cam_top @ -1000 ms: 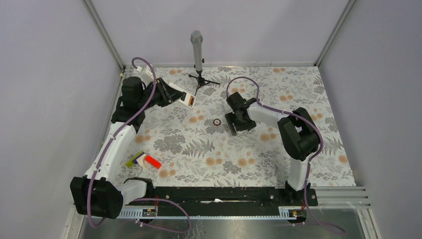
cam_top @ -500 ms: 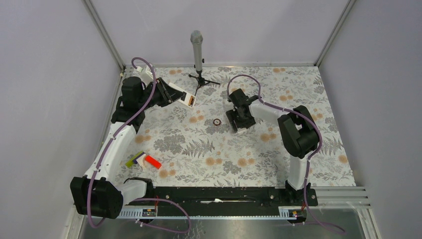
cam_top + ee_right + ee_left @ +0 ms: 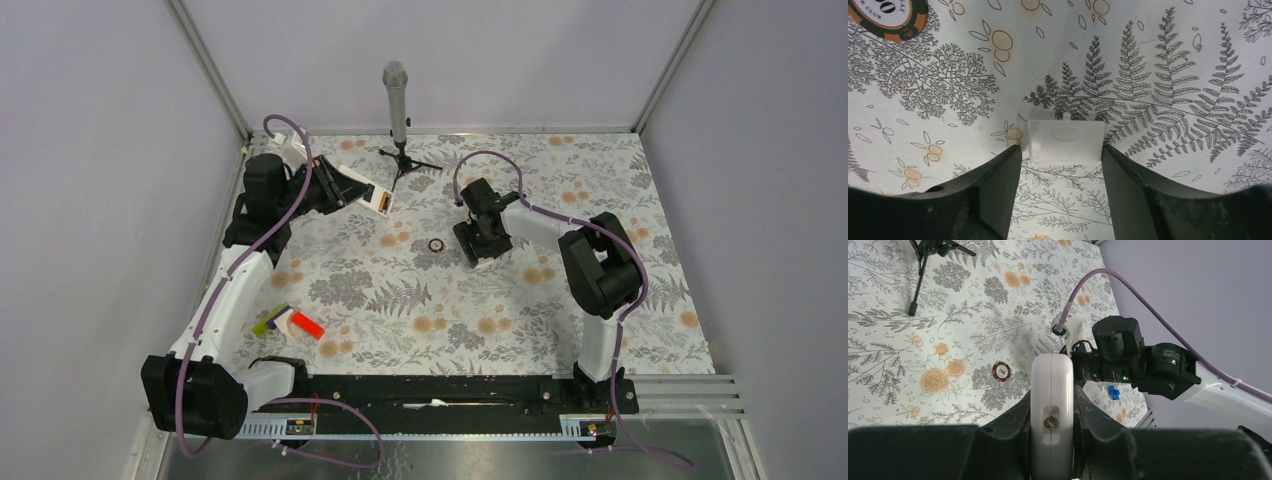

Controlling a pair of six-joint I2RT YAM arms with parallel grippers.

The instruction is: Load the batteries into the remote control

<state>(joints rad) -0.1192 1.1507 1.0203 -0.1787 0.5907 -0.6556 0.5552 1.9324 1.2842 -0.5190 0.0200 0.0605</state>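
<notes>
One remote control (image 3: 378, 203), one small white cover plate (image 3: 1066, 140), one poker chip (image 3: 437, 245), one microphone (image 3: 397, 100) on a tripod and one red-and-white block (image 3: 290, 322) (with a yellow-green piece on it) are in view, along with two arms.

The remote control is off the table (image 3: 400, 300), upper left of centre in the top view. It is clamped edge-on between the left fingers (image 3: 1015, 422), which are closed tight on its two broad faces. Its rounded white end juts past the fingertips. A small coppery round spot shows in a slot on that edge; what it is cannot be told.

The cover plate lies flat on the table at mid-frame in the right wrist view. The right fingers (image 3: 993, 190) stand fairly wide, one against each of its side edges, and its far edge reaches beyond their tips. The chip lies in that view's upper left corner, apart from the fingers.

The left arm climbs the left edge of the top view, bends at the upper left, and its wrist points toward the centre. The right arm rises at lower right, folds at right, and reaches left to centre with its wrist turned down.
</notes>
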